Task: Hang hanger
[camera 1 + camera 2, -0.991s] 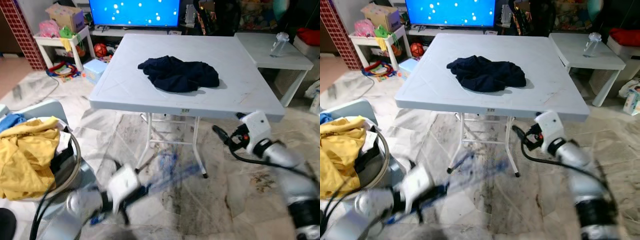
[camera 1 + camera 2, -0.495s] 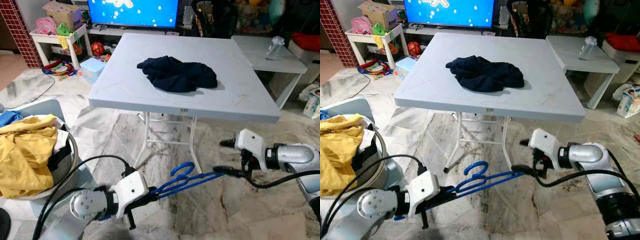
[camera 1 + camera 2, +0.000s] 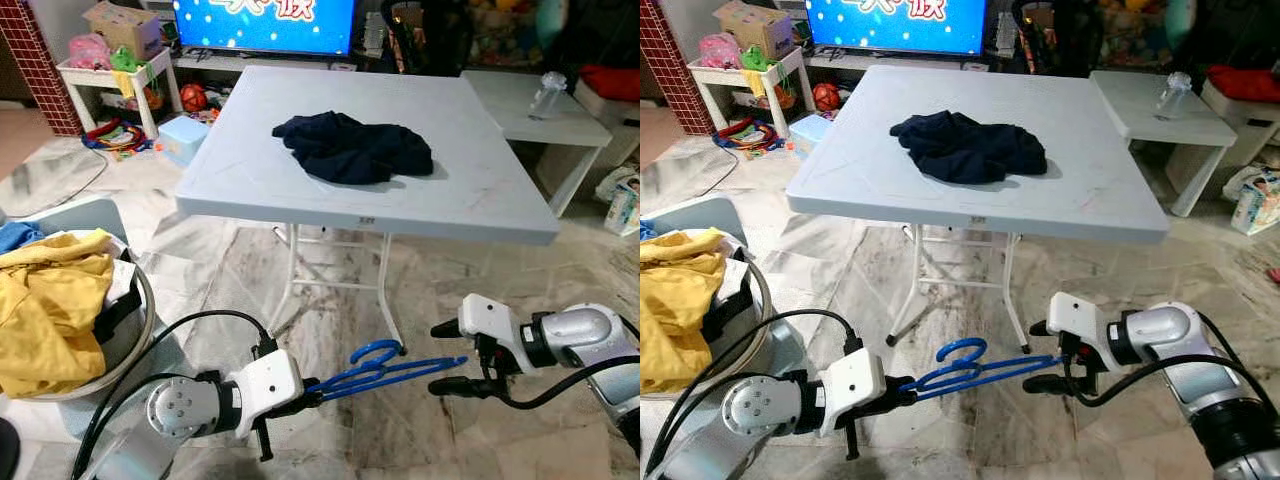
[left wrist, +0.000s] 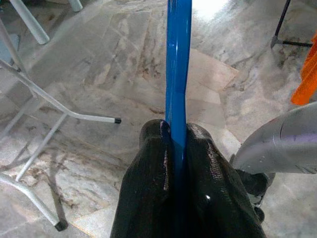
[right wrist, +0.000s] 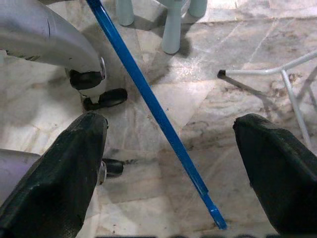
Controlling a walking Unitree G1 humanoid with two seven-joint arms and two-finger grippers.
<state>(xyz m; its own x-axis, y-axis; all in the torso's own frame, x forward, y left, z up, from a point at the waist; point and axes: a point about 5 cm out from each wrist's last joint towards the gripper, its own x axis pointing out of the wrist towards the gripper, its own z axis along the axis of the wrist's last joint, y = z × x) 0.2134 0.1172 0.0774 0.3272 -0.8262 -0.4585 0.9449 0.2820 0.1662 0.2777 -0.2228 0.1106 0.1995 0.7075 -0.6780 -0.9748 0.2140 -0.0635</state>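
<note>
Blue plastic hanger sits low in the frame's centre, clenched at one end by the left claw; the right claw, fingers spread, brackets its far tip, probably to take it.

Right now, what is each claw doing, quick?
Left claw: shut on one end of the blue plastic hanger.
Right claw: open, fingers either side of the hanger's other end, not gripping it.
</note>
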